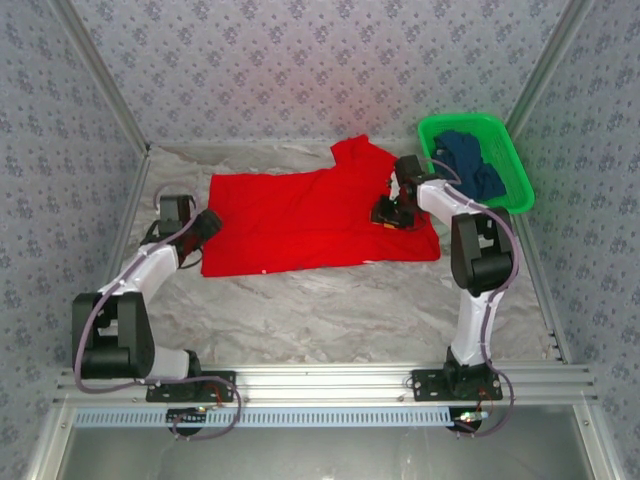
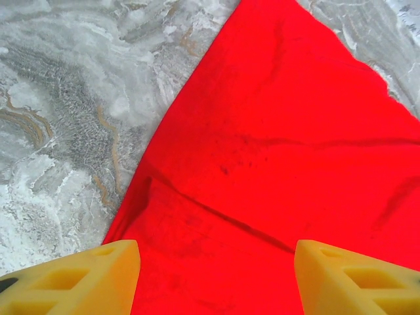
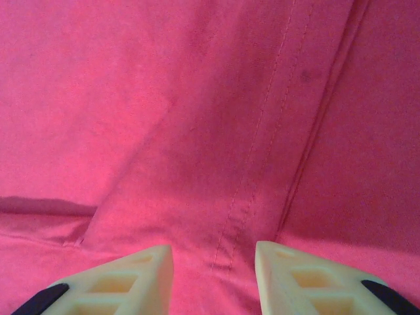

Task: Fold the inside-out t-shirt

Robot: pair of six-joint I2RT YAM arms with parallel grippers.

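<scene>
Supporting surface: grey-veined marble table (image 1: 330,300), enclosed by patterned panels (image 1: 300,60) left, far and right; aluminium rail (image 1: 330,380) along the near edge.
Left claw: left gripper (image 1: 207,224) (image 2: 216,256) at the shirt's left edge, yellow fingers spread wide, gripping nothing.
Task garment: inside-out t-shirt (image 1: 300,220), bright red, spread flat mid-table.
Right claw: right gripper (image 1: 388,212) (image 3: 213,256) over the shirt's right part, fingers parted above a stitched seam, pinching nothing.
Far right: green basket (image 1: 520,170) holding a navy garment (image 1: 470,165).
Open room: bare marble between shirt and rail.
</scene>
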